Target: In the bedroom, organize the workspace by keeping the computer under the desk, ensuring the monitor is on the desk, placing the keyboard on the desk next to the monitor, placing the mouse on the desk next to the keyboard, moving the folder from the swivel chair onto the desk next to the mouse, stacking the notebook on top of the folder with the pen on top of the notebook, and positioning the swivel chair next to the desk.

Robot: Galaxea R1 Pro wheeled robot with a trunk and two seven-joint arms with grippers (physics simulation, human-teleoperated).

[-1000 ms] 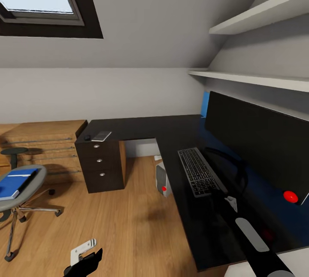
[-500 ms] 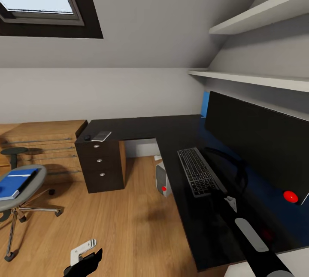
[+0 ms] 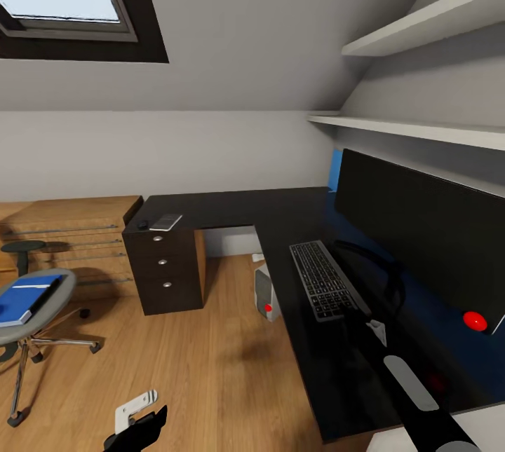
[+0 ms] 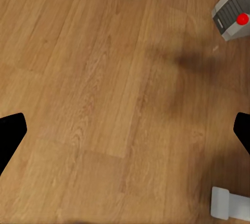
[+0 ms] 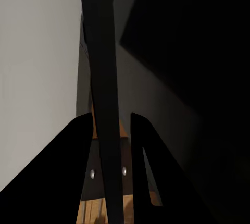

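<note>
The monitor [image 3: 421, 224] stands on the black desk [image 3: 238, 207]. In front of it is the keyboard [image 3: 324, 278], its near end at my right gripper [image 3: 369, 317]. In the right wrist view a thin dark slab fills the gap of that gripper [image 5: 109, 115], shut on the keyboard. The computer [image 3: 265, 294] stands under the desk. The notebook [image 3: 166, 221] and the small dark mouse [image 3: 142, 225] lie on the drawer end. The blue folder [image 3: 24, 298] lies on the swivel chair [image 3: 49, 298] at the left. My left gripper [image 4: 125, 135] hangs open over the floor. The pen is out of view.
A black three-drawer unit [image 3: 165, 270] carries the desk's left end, and a light wooden dresser [image 3: 70, 228] stands behind the chair. Two white shelves [image 3: 421, 129] hang above the monitor. Wood floor [image 3: 203, 368] lies between chair and desk. The computer [image 4: 233, 15] shows by my left gripper.
</note>
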